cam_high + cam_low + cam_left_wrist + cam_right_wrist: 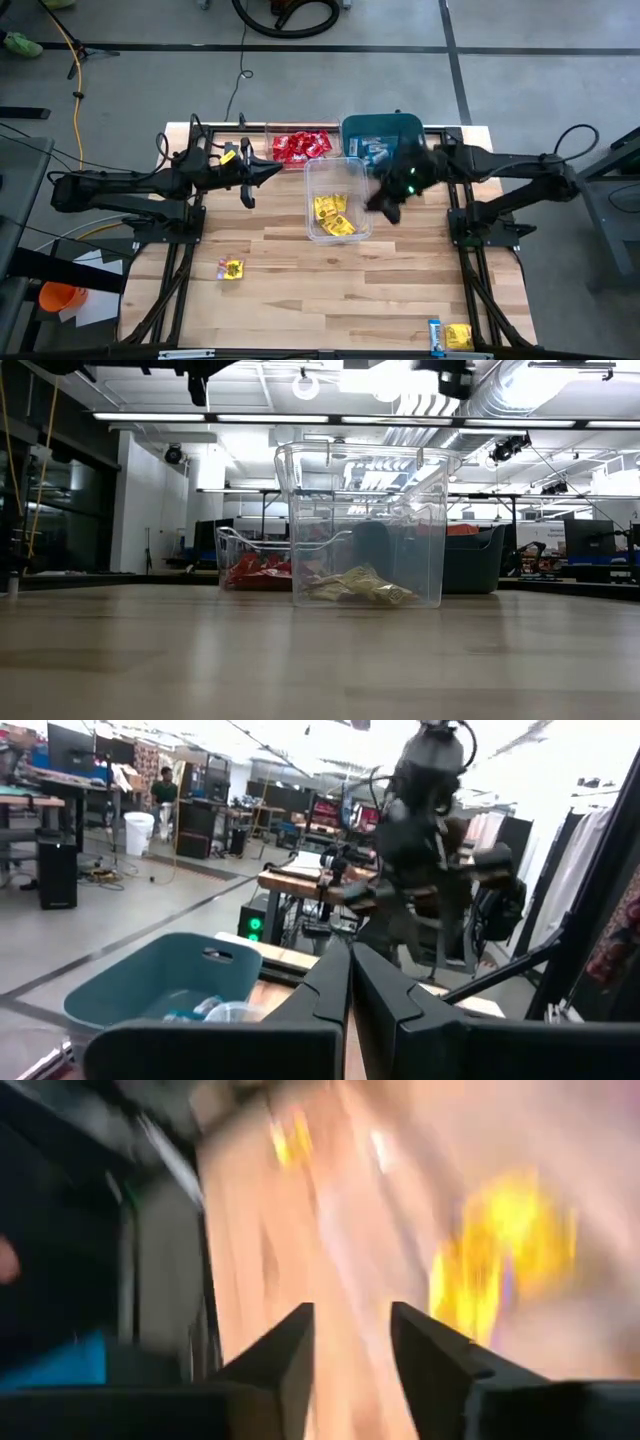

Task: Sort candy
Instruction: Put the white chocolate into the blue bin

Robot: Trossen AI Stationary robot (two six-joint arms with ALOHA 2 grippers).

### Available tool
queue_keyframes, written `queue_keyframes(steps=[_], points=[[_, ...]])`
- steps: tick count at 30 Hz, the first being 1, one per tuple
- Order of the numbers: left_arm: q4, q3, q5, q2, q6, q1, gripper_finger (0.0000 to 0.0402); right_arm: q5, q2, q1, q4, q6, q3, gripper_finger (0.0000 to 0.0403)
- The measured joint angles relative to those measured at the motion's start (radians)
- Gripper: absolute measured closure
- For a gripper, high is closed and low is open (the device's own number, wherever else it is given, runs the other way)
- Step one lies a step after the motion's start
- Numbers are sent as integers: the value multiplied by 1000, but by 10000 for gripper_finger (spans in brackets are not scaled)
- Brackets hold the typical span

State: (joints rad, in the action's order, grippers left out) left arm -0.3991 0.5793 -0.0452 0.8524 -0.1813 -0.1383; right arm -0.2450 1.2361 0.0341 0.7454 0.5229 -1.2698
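While both arms hang above the far half of the wooden table (330, 290), we list the contents around one landmark, the clear tub (337, 199) at the table's middle.

Yellow candy (333, 213): several packets lying inside the clear tub, seen through its wall in the low view.

Red candy (302, 146): a heap in a second clear tub (275, 135), just beyond the landmark tub on its left-arm side.

Teal bin (380, 136): just beyond the landmark tub on its right-arm side; light blue packets (375, 152) show inside.

Stray yellow packet (231, 268): on bare wood, nearer than the tub, toward the left arm's side.

Stray yellow packet (459, 337) with a blue packet (436, 336) beside it: near corner of the table, well apart from the tub, on the right arm's side.

Left gripper (247, 187): left of the tub, fingers pressed together, nothing between them.

Right gripper (352, 1342): at the tub's right rim, fingers parted with a clear gap, nothing in it.
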Motion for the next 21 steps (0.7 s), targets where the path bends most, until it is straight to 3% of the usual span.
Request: queue_keyframes(steps=[5,11,16,21], points=[[49,0,0,0,0,0,401,-13,8,-165,343,176,-8,226],[60,0,0,0,0,0,401,-31,2,-404,401,563,153,195],[59,0,0,0,-1,0,401,-187,2,-567,207,954,370,190],[58,0,-1,0,0,0,401,-279,3,-717,-260,1344,568,190]])
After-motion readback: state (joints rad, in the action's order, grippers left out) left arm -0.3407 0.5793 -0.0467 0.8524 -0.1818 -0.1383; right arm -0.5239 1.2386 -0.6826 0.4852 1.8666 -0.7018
